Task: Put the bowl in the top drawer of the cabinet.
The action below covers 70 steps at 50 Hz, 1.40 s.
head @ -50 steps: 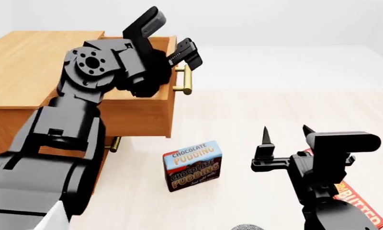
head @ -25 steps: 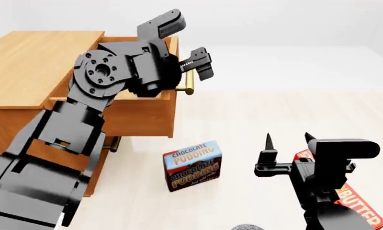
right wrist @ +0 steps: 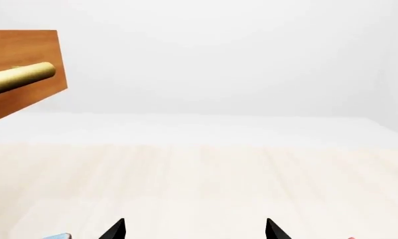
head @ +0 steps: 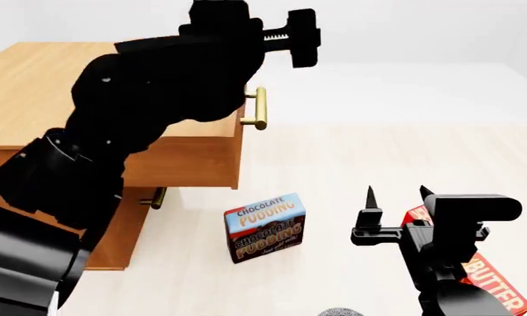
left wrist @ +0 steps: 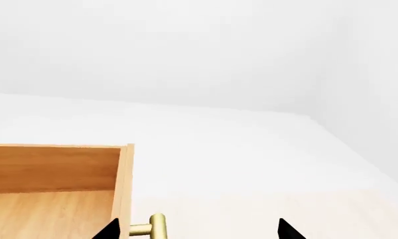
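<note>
The cabinet stands at the left of the head view. Its top drawer is pulled out, brass handle facing right. My left gripper hangs open above the drawer's front edge, holding nothing. In the left wrist view the drawer's inside shows bare wood, and the handle lies between the spread tips of the left gripper. My right gripper is open and empty over the floor, as the right wrist view confirms. A grey rounded sliver at the bottom edge may be the bowl; I cannot tell.
A chocolate pudding box stands on the floor below the drawer. A red butter box lies behind my right arm. The lower drawer's handle peeks out under the open drawer. The drawer's front corner and handle show in the right wrist view.
My left gripper has risen from beside the drawer handle to well above the drawer front. The drawer stays pulled out. The right arm has barely moved.
</note>
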Tool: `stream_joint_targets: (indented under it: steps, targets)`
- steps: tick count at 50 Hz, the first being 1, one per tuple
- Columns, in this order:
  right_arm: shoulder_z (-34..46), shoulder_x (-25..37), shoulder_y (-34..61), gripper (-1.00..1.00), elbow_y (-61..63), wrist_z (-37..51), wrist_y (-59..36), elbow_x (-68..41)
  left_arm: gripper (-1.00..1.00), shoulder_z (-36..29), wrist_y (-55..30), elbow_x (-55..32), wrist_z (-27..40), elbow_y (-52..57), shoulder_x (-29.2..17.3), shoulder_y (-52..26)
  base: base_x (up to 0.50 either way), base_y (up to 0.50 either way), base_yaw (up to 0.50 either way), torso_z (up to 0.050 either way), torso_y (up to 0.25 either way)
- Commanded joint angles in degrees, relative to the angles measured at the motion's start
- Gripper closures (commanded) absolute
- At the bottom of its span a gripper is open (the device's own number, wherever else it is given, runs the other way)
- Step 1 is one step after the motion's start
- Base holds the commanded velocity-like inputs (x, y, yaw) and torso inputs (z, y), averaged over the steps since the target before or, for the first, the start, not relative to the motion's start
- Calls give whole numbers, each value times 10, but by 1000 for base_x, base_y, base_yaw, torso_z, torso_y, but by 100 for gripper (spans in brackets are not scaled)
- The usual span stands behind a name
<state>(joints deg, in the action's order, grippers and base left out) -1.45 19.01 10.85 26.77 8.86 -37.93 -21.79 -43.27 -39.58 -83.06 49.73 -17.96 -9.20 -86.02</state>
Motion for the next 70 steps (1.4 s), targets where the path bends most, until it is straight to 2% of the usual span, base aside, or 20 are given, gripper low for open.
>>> stream_joint_targets:
  steps: [1, 7, 22, 26, 33, 44, 49, 58, 70]
  targets:
    - [-1, 2, -1, -100, 1, 2, 0, -4, -100, -26, 23, 38, 23, 133, -26, -17, 0, 0, 0, 0, 0]
    - [-9, 1, -2, -100, 3, 4, 3, -9, -100, -14, 15, 3, 58, 205, -49, 7, 0, 0, 0, 0, 0]
    - [-44, 2, 6, -100, 23, 16, -9, -36, -100, 24, 40, -93, 105, 453, -150, 153, 0, 0, 0, 0, 0]
    - [-41, 1, 11, -100, 22, 18, -9, -35, -100, 28, 52, -94, 113, 513, -171, 192, 0, 0, 0, 0, 0]
    - [-38, 6, 7, -100, 47, 28, -11, -30, -100, 31, 77, -77, 87, 584, -206, 276, 0, 0, 0, 0, 0]
    - [-50, 3, 0, -100, 52, 34, -5, -36, -100, 19, 101, -45, 37, 620, -234, 377, 0, 0, 0, 0, 0]
    - [-55, 3, -4, -100, 56, 32, 0, -41, -100, 4, 107, -2, 6, 609, -236, 421, 0, 0, 0, 0, 0]
    - [-57, 5, -17, -100, 66, 37, 8, -36, -100, -42, 104, 65, -23, 575, -216, 476, 0, 0, 0, 0, 0]
    - [-49, 6, -26, -100, 66, 35, 18, -32, -100, -97, 105, 120, -82, 479, -186, 529, 0, 0, 0, 0, 0]
